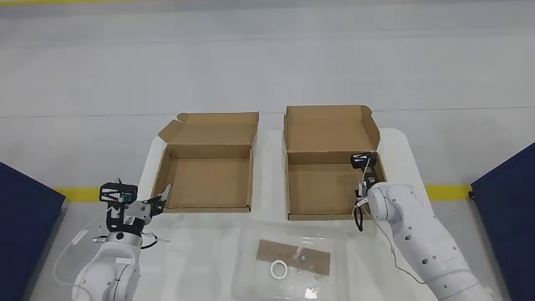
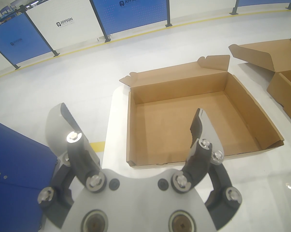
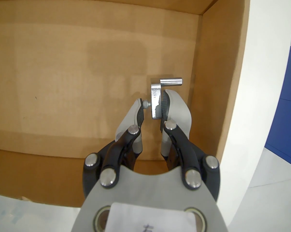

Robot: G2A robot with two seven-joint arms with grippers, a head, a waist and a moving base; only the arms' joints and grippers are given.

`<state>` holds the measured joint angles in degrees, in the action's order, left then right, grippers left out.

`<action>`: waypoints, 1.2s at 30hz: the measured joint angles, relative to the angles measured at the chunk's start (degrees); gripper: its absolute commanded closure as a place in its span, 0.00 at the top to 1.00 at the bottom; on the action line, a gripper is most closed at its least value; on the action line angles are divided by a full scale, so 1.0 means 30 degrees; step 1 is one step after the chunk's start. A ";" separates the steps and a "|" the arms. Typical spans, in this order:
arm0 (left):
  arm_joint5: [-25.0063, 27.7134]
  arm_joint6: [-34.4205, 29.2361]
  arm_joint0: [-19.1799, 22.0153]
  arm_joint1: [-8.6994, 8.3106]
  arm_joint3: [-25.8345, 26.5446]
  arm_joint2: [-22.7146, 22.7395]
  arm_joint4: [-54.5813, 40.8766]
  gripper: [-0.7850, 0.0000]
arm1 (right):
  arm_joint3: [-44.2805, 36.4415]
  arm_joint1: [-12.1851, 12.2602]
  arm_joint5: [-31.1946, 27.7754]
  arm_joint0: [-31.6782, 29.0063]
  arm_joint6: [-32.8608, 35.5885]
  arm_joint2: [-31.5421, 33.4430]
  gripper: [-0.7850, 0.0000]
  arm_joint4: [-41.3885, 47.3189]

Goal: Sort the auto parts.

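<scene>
1. The step in hand looks like the drop-off. The right tool is clamped on a small metal bracket, a flat plate with a stud on one face and a short round pin jutting sideways from its top.
2. In the top view the right tool hangs inside the right cardboard box, toward the box's 4 o'clock side and close to that wall. The box floor under the bracket is bare cardboard. Whether the bracket touches it cannot be told; it appears to hang just above.
3. The left tool has its fingers wide apart and holds nothing. In the top view it sits at about 7 o'clock of the left cardboard box, just off that corner, over the white table. That box is bare inside too.
4. At the table's 6 o'clock edge lies a clear plastic tray with the unsorted parts: a white ring, a flat brown piece and a few small bits too small to name.
5. The sort seems to be at its start, since neither box has anything lying in it.
6. Next, the right tool likely needs to lower a little and part its fingers so the bracket settles flat. The pin points at the near wall, so the release should keep clear of the cardboard.
</scene>
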<state>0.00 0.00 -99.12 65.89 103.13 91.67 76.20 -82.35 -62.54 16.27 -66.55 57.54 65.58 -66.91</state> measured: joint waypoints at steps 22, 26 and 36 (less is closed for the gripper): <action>0.0000 0.0000 0.0000 0.0000 0.0000 0.0000 0.0000 1.00 | -0.2798 -0.0060 -0.0401 -0.1042 0.0381 0.1239 0.92 -0.0645; 0.0000 0.0000 0.0000 0.0000 0.0000 0.0000 0.0000 1.00 | -0.4284 0.0031 -0.1197 -0.1646 0.0623 0.1917 1.00 -0.0197; 0.0000 0.0000 0.0000 0.0000 0.0000 0.0000 0.0000 1.00 | -0.4644 0.0050 -0.1499 -0.1790 0.0683 0.2048 1.00 -0.0002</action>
<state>0.00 0.00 -99.12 65.89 103.13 91.67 76.20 -96.28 -62.39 11.78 -71.92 59.59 71.73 -66.92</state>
